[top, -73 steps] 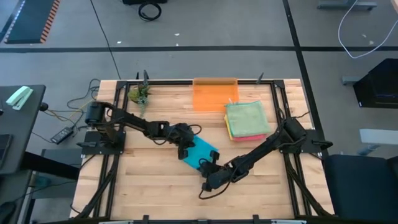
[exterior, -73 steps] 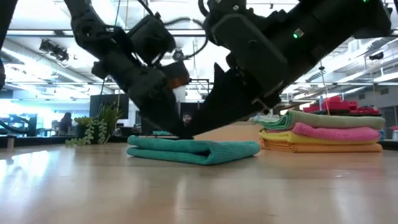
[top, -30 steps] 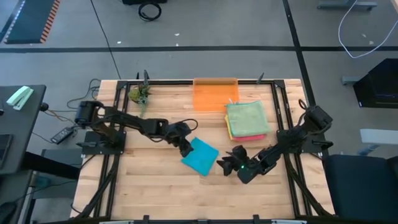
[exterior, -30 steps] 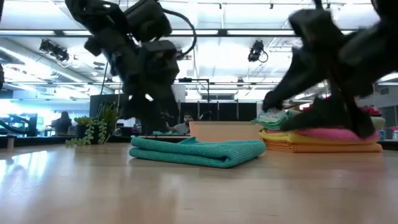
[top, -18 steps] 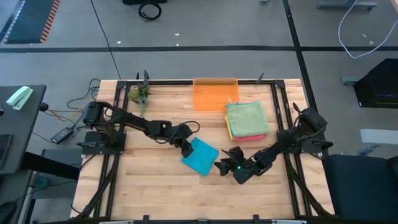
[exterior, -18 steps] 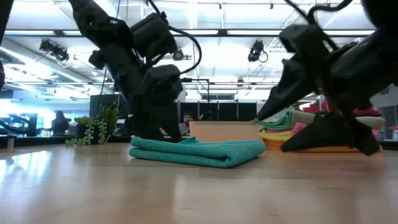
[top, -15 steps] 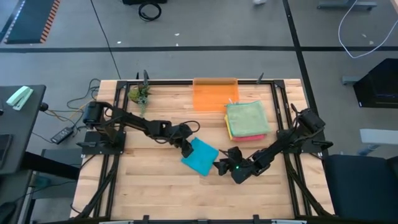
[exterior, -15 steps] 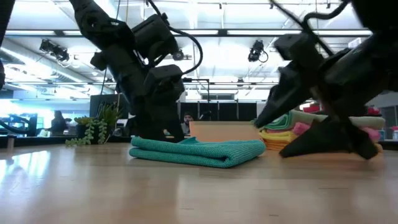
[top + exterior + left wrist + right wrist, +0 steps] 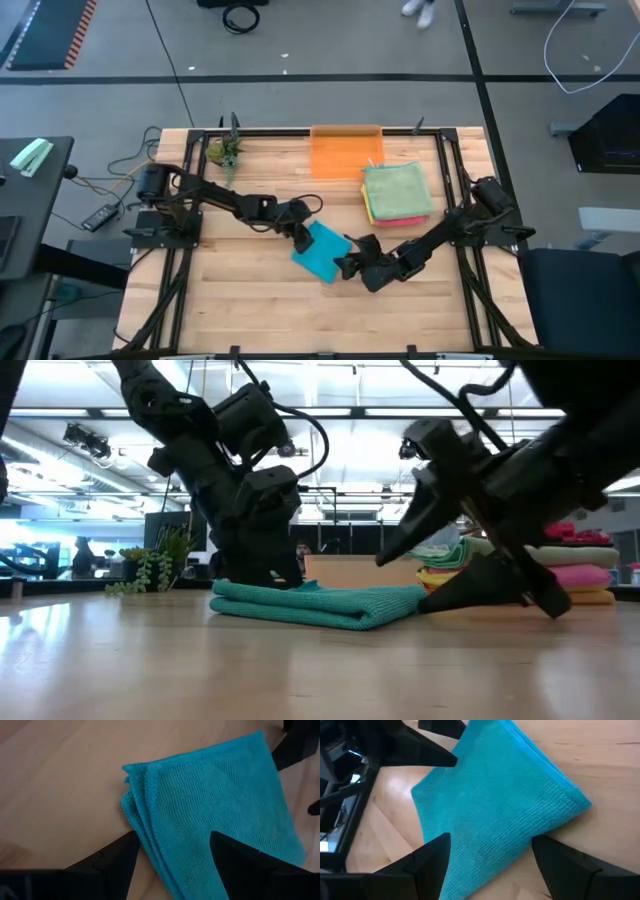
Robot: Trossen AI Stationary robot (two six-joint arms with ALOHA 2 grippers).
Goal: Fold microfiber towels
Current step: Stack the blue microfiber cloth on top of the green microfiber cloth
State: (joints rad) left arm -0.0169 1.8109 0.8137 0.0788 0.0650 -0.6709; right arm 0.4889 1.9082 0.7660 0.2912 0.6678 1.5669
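A teal microfiber towel [image 9: 322, 251], folded into several layers, lies flat near the table's middle. My left gripper [image 9: 300, 238] is open at its far-left corner, one finger [image 9: 117, 857] beside the stacked edges [image 9: 134, 802] and one finger [image 9: 240, 857] over the cloth. My right gripper [image 9: 343, 265] is open at the towel's near-right side, and the folded corner [image 9: 580, 800] shows ahead of its fingers. A stack of folded towels [image 9: 397, 193], green on top of pink and yellow, lies at the far right. My left gripper comes down slanting from the table's left over the teal towel's layered corner [image 9: 262, 588]; I cannot tell whether its fingers touch the cloth. My right gripper comes in low from the table's right at the towel's folded end [image 9: 412, 598]; I cannot tell whether it touches.
A translucent orange bin [image 9: 346, 152] stands at the table's far edge, just behind the towel stack. A small potted plant [image 9: 224, 152] stands at the far left. Bare wood stretches along the near edge [image 9: 300, 320].
My right gripper has travelled a little toward the table's right, to the teal towel's near-right side. My left gripper has dipped down onto the towel's far-left corner. The towel has stayed where it was.
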